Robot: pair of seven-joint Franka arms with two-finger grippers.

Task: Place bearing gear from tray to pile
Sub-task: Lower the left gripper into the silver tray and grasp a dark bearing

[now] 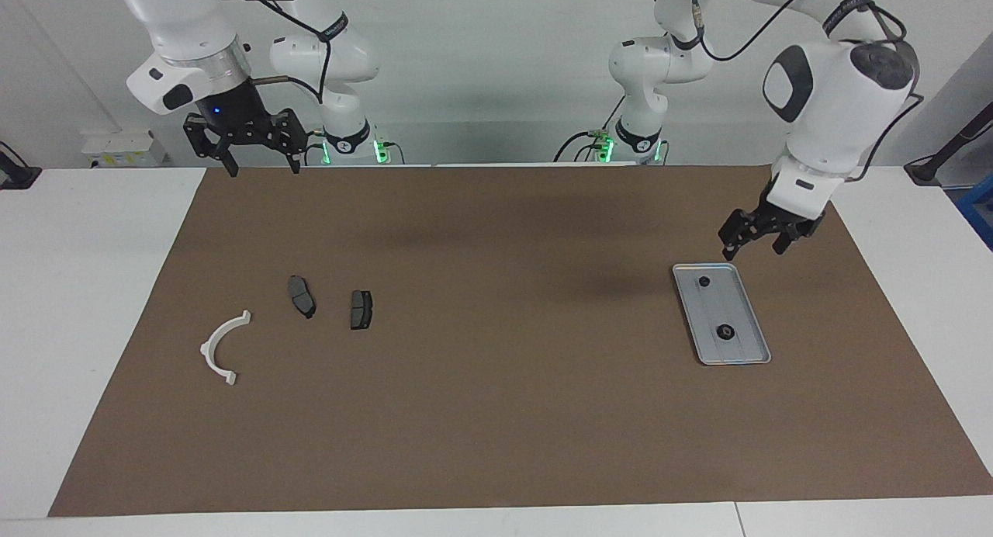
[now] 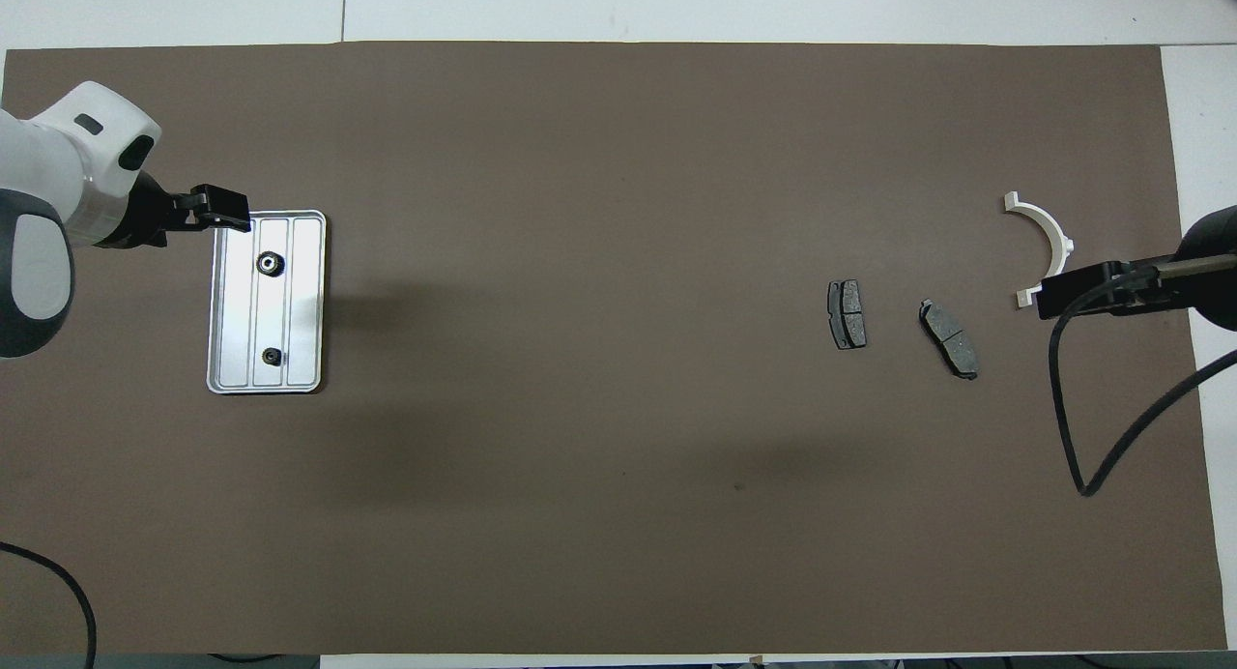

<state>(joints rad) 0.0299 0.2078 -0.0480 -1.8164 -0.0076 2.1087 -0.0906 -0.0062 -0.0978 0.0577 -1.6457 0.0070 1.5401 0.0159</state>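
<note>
Brown matting (image 1: 496, 413), matte and smooth, is spread over most of the white counter (image 1: 93, 304). Toward the left arm's end, the tray (image 1: 741, 349) is laid flat: silver-grey metal, rectangular with rounded corners, a raised rim and lengthwise ridges. Two small dark round parts are seen in it: the gear (image 1: 724, 333), toothed at its edge, and a smaller piece (image 1: 704, 282) nearer to the robots. The left pincer (image 1: 758, 242) is held in the air over the tray's end away from the robots, its fingers apart and nothing between them. Toward the right arm's end the pile is spread loosely: a white curved half-ring (image 1: 221, 347) with squared tabs, and two flat dark grey pads (image 1: 302, 296) (image 1: 361, 310), none touching another. The right pincer (image 1: 260, 161) is kept waiting over the mat's right-arm end, fingers apart and empty. No writing can be read on any part.
</note>
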